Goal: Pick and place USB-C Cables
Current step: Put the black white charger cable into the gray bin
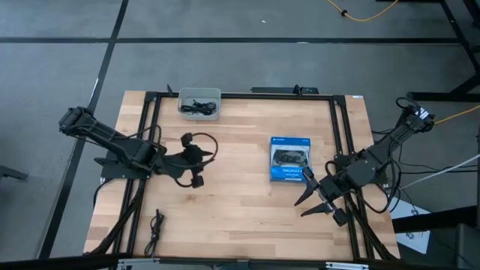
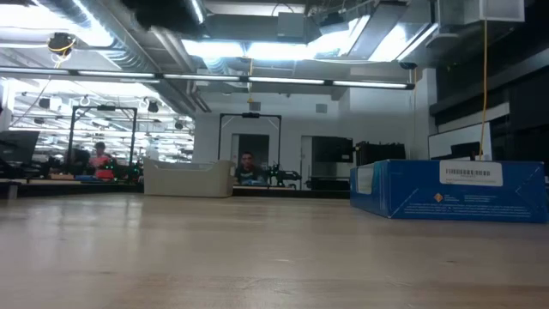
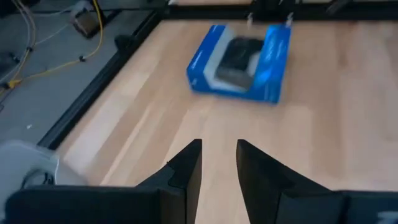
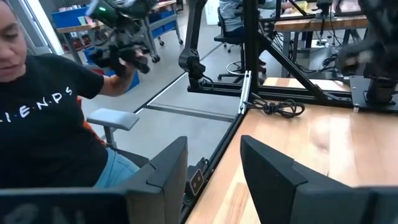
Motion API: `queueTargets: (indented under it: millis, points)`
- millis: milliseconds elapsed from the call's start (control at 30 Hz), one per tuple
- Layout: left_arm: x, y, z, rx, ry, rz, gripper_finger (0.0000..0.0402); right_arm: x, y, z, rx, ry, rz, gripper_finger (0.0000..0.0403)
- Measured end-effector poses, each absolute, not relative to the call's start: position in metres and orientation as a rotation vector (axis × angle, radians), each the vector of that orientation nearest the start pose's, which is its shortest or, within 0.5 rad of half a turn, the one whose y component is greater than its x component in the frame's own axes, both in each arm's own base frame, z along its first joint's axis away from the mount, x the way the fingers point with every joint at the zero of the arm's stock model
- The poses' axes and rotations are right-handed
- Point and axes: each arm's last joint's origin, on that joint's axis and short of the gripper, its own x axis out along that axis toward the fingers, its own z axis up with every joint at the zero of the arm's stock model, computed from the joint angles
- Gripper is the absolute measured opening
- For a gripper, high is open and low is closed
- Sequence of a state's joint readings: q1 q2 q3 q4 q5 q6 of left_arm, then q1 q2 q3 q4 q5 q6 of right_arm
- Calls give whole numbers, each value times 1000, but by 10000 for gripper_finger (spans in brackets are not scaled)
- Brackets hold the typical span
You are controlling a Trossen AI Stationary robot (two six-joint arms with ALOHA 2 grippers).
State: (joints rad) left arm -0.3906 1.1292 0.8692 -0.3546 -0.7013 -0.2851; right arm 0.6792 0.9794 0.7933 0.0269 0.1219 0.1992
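the wooden table (image 1: 240,210) fills the middle of the high view, framed by black rails. the left arm reaches in from nine o'clock, and the left gripper (image 1: 196,166) hangs over the boards a little left of centre; its two dark fingers (image 3: 186,171) stand a little apart with bare wood showing between them, holding nothing. the right arm comes in from three o'clock, and the right gripper (image 1: 309,204) sits near the table's four o'clock edge, jaws partly open and empty, just past the lower corner of the blue box (image 1: 290,159). that flat box, picturing a game controller, lies right of centre, between the two grippers. at eleven o'clock, against the far rail, a small pale tray (image 1: 199,103) holds a tangle of black usb-c cables (image 1: 199,107). one more black cable bundle (image 1: 156,224) lies alone on the wood near the seven o'clock corner, well apart from both grippers; the right wrist view shows it beside the rail. in that same view a person in a dark t-shirt (image 4: 43,118) sits beyond the table's edge.
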Motion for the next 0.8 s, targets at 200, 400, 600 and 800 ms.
queueTargets:
  millis: [200,400,600,800]
  points:
    - [244,-102,321,35,697,314,92,173,135,321,128,203,540,153]
    - [240,-123,317,-81,980,337,92,173,135,321,128,204,540,153]
    - [229,-141,305,-285,1098,416,92,173,135,321,119,203,541,153]
    - [225,-163,303,-545,1125,395,92,173,136,321,48,184,549,153]
